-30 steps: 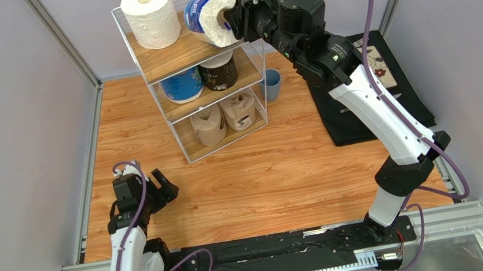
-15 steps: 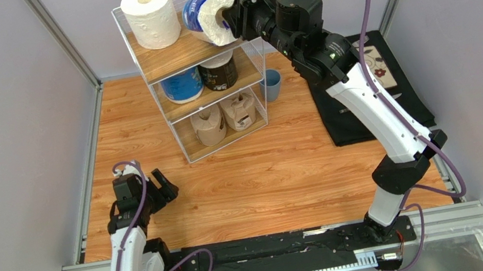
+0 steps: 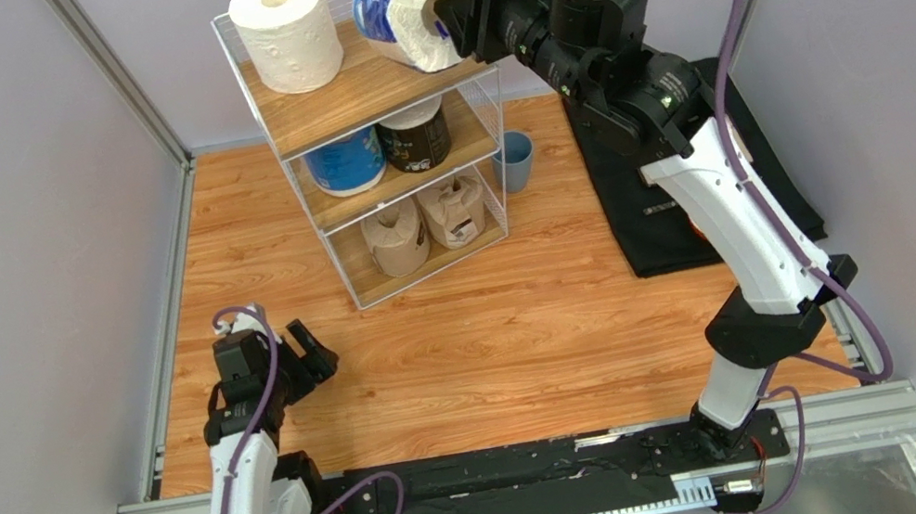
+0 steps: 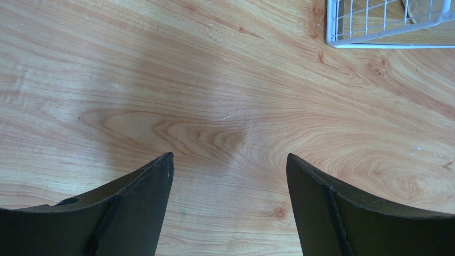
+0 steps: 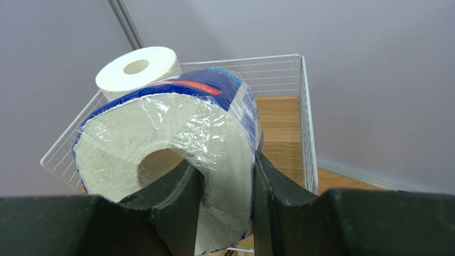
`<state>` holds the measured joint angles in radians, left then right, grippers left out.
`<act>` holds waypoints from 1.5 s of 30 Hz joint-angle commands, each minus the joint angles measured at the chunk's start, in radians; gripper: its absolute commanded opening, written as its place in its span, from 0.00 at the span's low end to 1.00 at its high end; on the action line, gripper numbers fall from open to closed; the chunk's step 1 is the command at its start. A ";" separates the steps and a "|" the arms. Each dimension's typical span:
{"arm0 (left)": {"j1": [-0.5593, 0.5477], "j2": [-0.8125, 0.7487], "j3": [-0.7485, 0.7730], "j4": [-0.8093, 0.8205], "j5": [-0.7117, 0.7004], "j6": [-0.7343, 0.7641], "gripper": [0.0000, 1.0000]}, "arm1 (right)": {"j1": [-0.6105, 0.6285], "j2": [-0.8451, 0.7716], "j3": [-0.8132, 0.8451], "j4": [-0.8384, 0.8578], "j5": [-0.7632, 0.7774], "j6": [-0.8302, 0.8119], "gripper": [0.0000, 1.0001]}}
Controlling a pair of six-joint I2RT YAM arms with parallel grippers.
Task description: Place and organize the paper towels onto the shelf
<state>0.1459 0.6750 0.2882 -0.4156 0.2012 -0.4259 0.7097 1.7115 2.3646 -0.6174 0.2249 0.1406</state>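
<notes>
Paper-towel roll in blue wrap hangs on its side above the right half of the shelf in the top external view, carried by the right gripper; it is raised off the top board, probably so that it clears the wire rim. A plain white roll stands upright on the left half of that tier. On the middle tier are a second blue roll and a dark-wrapped roll, and on the bottom tier two brown-paper rolls. A blue cup sits just right of the shelf. The left gripper waits well in front of the shelf.

Through the left wrist camera, its jaws stand apart and empty over the wooden table, with only a shelf corner showing.

Through the right wrist camera, the jaws are clamped on the roll's wall, one finger in the core and one outside. This grip leaves the free spot beside the white roll in sight, and I judge that spot to be the target
</notes>
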 commanded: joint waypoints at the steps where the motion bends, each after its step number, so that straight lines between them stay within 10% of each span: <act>1: 0.006 -0.012 -0.004 0.020 0.003 -0.008 0.86 | -0.001 -0.003 0.090 0.010 -0.004 0.001 0.26; 45: 0.006 -0.006 -0.007 0.020 0.004 -0.010 0.86 | -0.044 0.046 0.047 -0.010 -0.045 0.034 0.32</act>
<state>0.1459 0.6697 0.2882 -0.4156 0.2012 -0.4263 0.6727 1.7657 2.4020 -0.7002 0.1982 0.1608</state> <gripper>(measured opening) 0.857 0.371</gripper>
